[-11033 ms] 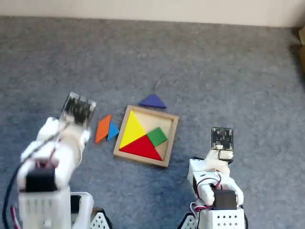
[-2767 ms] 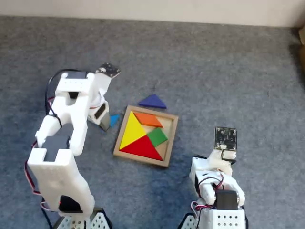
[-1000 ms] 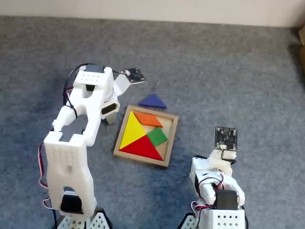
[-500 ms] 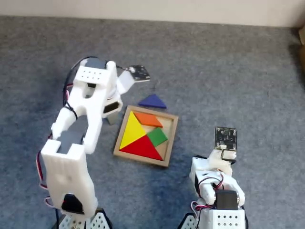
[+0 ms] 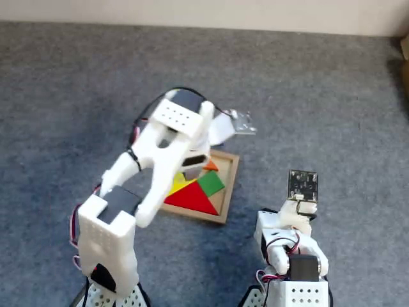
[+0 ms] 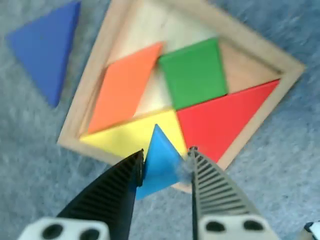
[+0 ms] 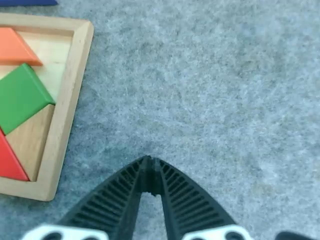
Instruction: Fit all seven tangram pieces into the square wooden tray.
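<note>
My left gripper [image 6: 166,159] is shut on a small light-blue triangle [image 6: 159,150] and hangs over the left part of the square wooden tray [image 6: 81,106]. In the tray lie an orange parallelogram [image 6: 125,87], a green square [image 6: 194,74], a red triangle [image 6: 225,120] and a yellow triangle [image 6: 117,140]. A dark blue triangle [image 6: 47,42] lies on the carpet just outside the tray. In the high view the left arm [image 5: 172,137] covers the tray's left half [image 5: 231,185]. My right gripper [image 7: 150,167] is shut on nothing, low over the carpet beside the tray [image 7: 70,100].
Bare wood shows in the tray next to the green square [image 6: 242,67] and along the far corner [image 6: 150,20]. Grey carpet [image 5: 319,102] spreads all around. A pale wall strip [image 5: 204,13] bounds the far side, and a brown object [image 5: 404,64] sits at the right edge.
The left arm has swung right from the carpet left of the tray to above it, carrying the light-blue triangle. The orange piece went into the tray earlier. The right arm stayed still.
</note>
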{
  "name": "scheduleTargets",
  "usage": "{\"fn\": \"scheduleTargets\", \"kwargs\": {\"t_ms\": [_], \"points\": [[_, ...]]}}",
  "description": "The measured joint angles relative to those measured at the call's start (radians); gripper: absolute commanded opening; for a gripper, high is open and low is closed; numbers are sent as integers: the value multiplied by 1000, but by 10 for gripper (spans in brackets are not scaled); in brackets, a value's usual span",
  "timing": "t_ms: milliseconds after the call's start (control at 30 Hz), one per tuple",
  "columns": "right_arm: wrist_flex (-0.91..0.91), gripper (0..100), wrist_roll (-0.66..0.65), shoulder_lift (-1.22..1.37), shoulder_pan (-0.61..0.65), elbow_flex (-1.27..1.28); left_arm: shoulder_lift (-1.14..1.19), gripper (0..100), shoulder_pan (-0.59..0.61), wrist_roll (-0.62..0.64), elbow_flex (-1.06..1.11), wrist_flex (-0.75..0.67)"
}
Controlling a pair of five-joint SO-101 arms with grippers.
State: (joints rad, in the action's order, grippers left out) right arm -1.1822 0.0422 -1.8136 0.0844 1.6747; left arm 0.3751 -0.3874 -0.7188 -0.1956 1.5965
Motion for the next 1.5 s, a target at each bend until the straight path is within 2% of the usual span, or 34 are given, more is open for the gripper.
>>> {"fn": "scheduleTargets", "kwargs": {"t_ms": [100,267,767,1000,1267,1500], "points": [[0,12,0,0,0,0,0,86,-11,57,0,-54],[0,12,0,0,0,0,0,196,-9,69,0,-75],[0,12,0,0,0,0,49,197,-9,71,2,-75],[0,12,0,0,0,0,-17,196,20,69,2,-75],[0,12,0,0,0,0,40,197,100,106,0,-166],[0,12,0,0,0,0,110,197,110,163,0,-239]]}}
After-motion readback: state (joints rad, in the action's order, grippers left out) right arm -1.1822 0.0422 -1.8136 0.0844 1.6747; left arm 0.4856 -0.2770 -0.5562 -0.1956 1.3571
